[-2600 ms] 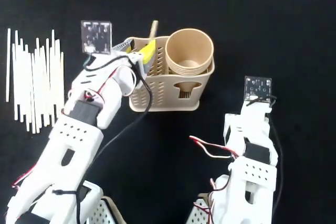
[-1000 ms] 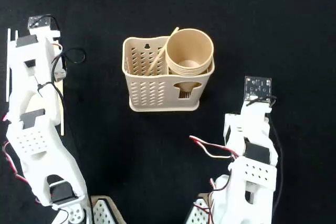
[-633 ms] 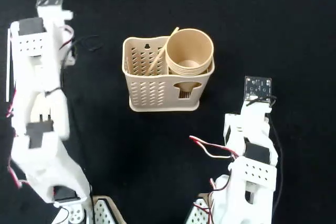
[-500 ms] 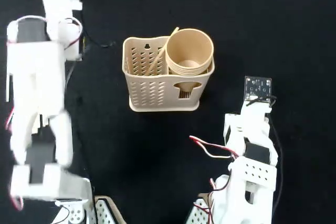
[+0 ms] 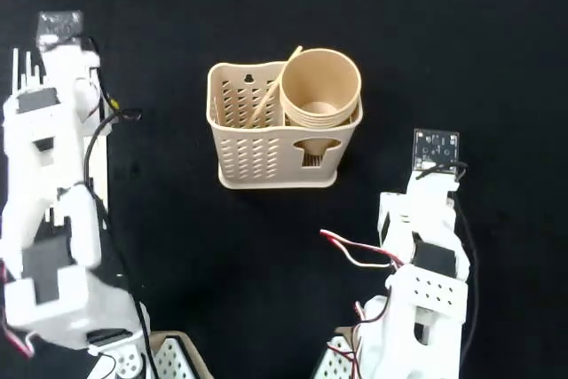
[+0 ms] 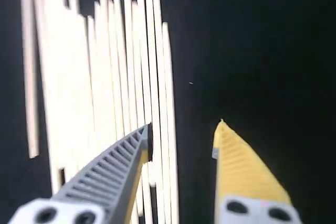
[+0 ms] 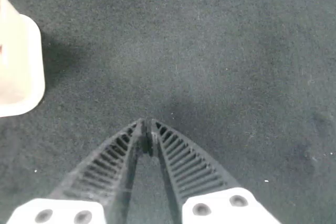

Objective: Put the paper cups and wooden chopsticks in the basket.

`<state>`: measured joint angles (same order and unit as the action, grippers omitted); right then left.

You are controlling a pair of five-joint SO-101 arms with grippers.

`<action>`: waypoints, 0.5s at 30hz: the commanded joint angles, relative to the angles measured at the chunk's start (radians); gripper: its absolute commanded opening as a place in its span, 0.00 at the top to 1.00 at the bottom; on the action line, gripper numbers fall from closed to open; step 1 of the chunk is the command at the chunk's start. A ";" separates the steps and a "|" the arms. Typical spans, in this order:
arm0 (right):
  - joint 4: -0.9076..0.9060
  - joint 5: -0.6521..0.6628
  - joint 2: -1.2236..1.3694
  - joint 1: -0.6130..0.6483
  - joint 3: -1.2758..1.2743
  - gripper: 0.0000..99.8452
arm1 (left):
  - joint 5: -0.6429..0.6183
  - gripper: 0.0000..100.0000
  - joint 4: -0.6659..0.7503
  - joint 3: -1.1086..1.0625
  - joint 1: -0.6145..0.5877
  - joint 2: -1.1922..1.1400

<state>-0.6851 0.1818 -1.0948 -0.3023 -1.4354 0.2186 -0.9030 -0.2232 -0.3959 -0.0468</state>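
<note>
Black table (image 5: 444, 59) — left hand (image 6: 184, 126) spread, empty, over chopsticks (image 6: 100, 77).

Black cloth-covered table (image 5: 497, 59)

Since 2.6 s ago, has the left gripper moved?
Yes. The left gripper pulled away from the basket and swung leftward in the high view; it is now over the loose wooden chopsticks.

Matt, faintly fuzzy black cloth over the desk (image 5: 444, 59). Smooth, perforated beige plastic for the basket (image 5: 266, 153). Matt brown paper cups (image 5: 319, 86); pale, bare wooden chopsticks (image 6: 94, 77). Ribbed matt plastic on the left hand (image 6: 184, 127) and right hand (image 7: 147, 124).
</note>
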 commanded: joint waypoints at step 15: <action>0.018 0.008 -0.015 0.009 0.007 0.99 | -0.014 0.95 0.091 0.101 -0.019 -0.331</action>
<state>-0.6851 0.1818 -1.0948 -0.3023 -1.4354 0.2110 -0.7910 -0.1465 -0.4097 -0.4012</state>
